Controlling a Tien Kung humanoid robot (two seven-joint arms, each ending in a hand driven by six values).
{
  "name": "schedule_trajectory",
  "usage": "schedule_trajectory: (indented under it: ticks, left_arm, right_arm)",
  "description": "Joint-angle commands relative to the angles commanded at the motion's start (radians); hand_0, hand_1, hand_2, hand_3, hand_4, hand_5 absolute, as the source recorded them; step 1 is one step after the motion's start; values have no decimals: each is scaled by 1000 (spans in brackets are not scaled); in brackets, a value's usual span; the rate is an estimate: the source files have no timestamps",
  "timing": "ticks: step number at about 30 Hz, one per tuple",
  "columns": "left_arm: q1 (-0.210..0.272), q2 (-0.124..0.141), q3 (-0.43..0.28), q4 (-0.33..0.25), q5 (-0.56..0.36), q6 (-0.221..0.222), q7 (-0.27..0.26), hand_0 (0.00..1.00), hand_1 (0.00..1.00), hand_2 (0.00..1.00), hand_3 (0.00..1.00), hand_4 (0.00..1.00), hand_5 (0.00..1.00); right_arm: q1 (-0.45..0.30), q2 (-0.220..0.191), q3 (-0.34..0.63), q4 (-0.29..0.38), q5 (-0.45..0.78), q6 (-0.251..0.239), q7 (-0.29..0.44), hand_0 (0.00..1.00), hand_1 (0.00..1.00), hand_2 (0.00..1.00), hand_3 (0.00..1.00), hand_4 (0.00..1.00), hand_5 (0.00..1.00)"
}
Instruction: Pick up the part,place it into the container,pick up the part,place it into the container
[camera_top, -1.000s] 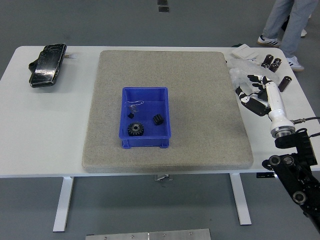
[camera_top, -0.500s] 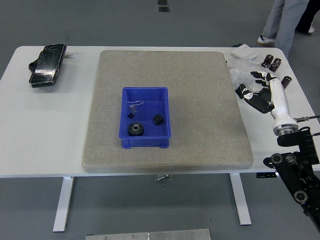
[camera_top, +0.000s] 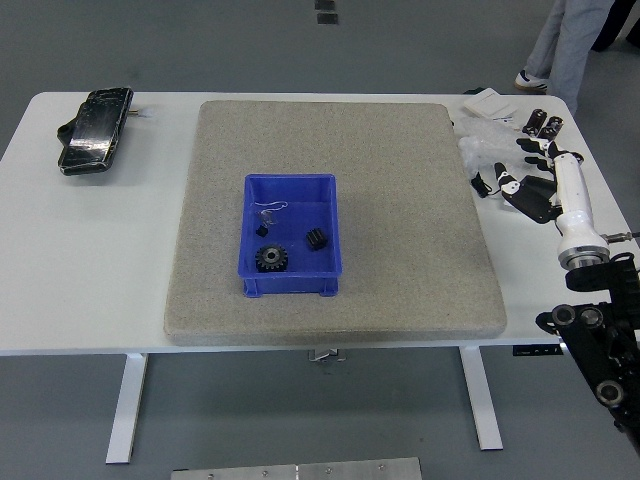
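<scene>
Right there, robot hand (camera_top: 522, 180) empty, fingers loose.

A grey felt mat (camera_top: 340, 215) covers the middle of the white table (camera_top: 100, 260). On it, toward seven o'clock of its centre, sits a blue container (camera_top: 290, 236). Inside lie a black gear (camera_top: 270, 259) at six o'clock, a smaller black part (camera_top: 316, 239) at three o'clock and a small wire piece (camera_top: 268, 211) near twelve. At the table's three o'clock edge the right hand (camera_top: 525, 180) hovers, fingers loosely spread, beside crumpled clear plastic (camera_top: 480, 148). A black device (camera_top: 94, 130) lies at ten o'clock. A person's legs (camera_top: 560, 45) stand at one o'clock.
</scene>
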Motion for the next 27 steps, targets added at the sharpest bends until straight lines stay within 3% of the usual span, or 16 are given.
schedule_trajectory:
  ticks: [27]
  left_arm:
    - [8, -20, -13, 0, 3, 3, -3, 666, 658, 634, 623, 703, 216]
  right_arm:
    - [10, 3, 13, 7, -35, 6, -15, 785, 727, 766, 729, 711, 333]
